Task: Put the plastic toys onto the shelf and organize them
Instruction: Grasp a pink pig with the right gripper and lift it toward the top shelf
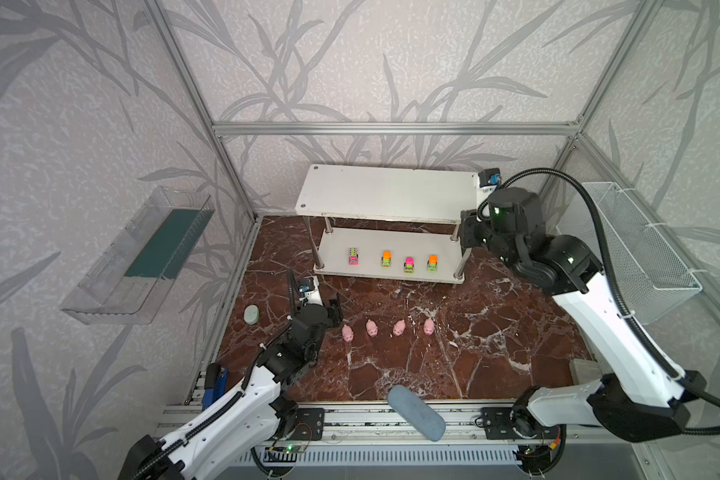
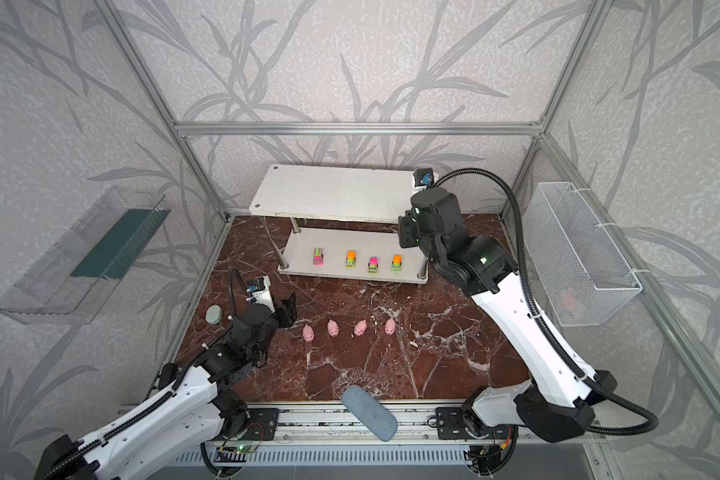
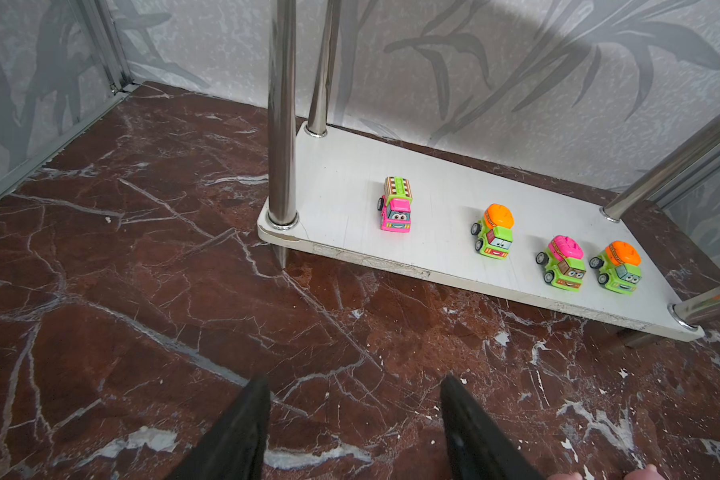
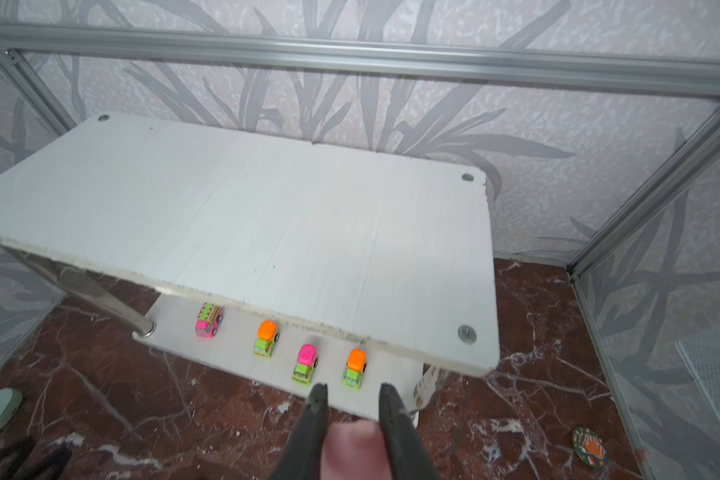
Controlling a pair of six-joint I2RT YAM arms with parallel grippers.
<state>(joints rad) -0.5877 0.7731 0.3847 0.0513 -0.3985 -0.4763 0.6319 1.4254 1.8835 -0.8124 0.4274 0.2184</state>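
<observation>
Right claw [image 4: 352, 395] is clamped on a pig [image 4: 352, 451] by the shelf's [image 4: 246, 232] right end, left claw [image 3: 352, 384] sits apart near four pigs [image 1: 372, 328] on the desk [image 1: 495, 353], so I'd clear its upper edge first, then set it down low and gentle.

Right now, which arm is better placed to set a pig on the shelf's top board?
Right. The right gripper is shut on a pig, close to the right end of the top board. The left gripper is open and empty, low over the table near the four loose pigs.
</observation>
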